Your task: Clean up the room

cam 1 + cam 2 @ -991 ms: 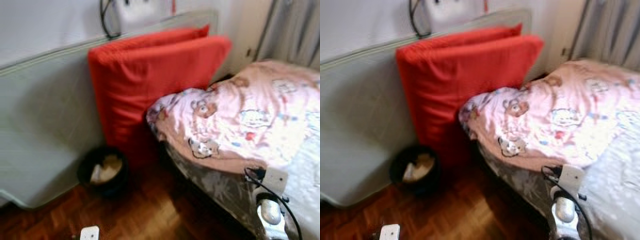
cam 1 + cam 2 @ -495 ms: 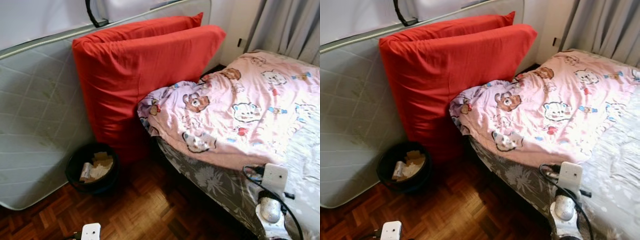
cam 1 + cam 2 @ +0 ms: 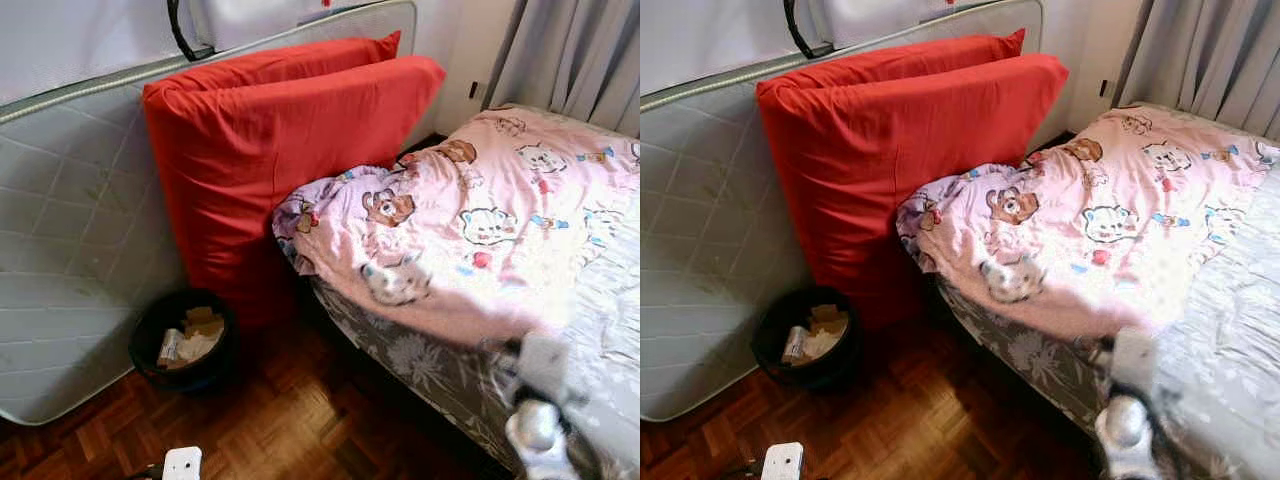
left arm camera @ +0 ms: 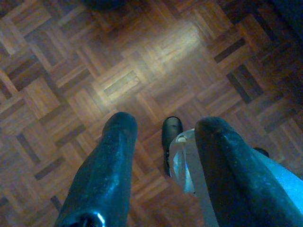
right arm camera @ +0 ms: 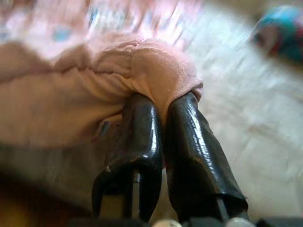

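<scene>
A pink blanket [image 3: 470,220] with cartoon animals lies rumpled over the bed [image 3: 430,365], whose grey sheet [image 3: 615,290] shows to the right. My right arm [image 3: 535,425] is at the blanket's near edge, blurred. In the right wrist view my right gripper [image 5: 163,101] is shut on a fold of the pink blanket [image 5: 156,71]. My left gripper [image 4: 165,122] hangs open over the parquet floor [image 4: 142,71], holding nothing.
Two red cushions [image 3: 270,150] and a grey mattress [image 3: 70,220] lean against the wall left of the bed. A black bin [image 3: 185,340] with paper scraps stands on the floor below them. Curtains [image 3: 570,50] hang at the back right.
My right arm has gone blurred with motion at the blanket's near edge, and that edge looks smeared too. The whole view has shifted only a little.
</scene>
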Available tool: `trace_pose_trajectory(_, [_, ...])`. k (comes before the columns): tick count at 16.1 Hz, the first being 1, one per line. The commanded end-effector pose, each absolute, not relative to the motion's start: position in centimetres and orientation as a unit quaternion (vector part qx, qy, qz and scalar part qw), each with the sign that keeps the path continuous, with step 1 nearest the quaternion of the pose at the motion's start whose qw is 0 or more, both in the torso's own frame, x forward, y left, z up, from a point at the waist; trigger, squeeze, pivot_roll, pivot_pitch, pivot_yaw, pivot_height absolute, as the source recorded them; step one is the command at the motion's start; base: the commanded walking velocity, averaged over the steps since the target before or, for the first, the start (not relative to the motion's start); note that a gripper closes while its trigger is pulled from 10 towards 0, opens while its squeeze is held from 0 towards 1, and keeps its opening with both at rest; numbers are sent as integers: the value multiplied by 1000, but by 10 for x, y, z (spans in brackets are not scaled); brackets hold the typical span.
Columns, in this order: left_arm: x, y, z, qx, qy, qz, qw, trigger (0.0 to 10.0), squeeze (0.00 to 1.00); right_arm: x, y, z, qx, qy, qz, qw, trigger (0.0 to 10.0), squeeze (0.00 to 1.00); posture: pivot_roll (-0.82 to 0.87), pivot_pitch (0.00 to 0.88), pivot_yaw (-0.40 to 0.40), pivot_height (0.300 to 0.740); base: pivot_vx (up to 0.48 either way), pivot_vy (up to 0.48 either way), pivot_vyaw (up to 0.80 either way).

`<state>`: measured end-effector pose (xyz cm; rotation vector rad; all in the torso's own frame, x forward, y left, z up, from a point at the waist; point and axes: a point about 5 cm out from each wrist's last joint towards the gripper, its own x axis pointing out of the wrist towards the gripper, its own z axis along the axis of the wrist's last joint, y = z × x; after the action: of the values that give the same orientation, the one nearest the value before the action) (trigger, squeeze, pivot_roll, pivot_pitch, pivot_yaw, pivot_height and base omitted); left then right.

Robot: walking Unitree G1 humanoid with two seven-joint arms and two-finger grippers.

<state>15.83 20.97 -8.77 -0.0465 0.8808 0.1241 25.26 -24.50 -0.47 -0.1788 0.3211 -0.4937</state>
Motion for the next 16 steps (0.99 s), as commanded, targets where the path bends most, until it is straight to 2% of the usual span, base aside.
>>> trace_pose_trajectory(1, [155,210,-89,-16,434,57,899,10000,0,240,-243,-21,-71,214,-239,945,10000,0,23,14,14,740,0,0,0])
trace_pose_trajectory(8, [156,206,-90,-14,434,49,899,10000,0,194,-241,-63,-57,369,-219,901,10000,0,18,15,17,740,0,0,0])
trace_pose_trajectory(12, [155,205,-90,-13,434,45,900,10000,0,180,-234,-73,-32,404,-207,890,10000,0,19,17,16,740,0,0,0])
trace_pose_trajectory(15, [155,203,-90,-10,435,43,899,10000,0,180,-229,-75,-18,405,-194,893,10000,0,18,19,16,740,0,0,0])
trace_pose_trajectory(16, [155,202,-91,-8,436,41,899,10000,0,179,-229,-76,-7,407,-198,892,10000,298,18,19,16,740,0,0,0])
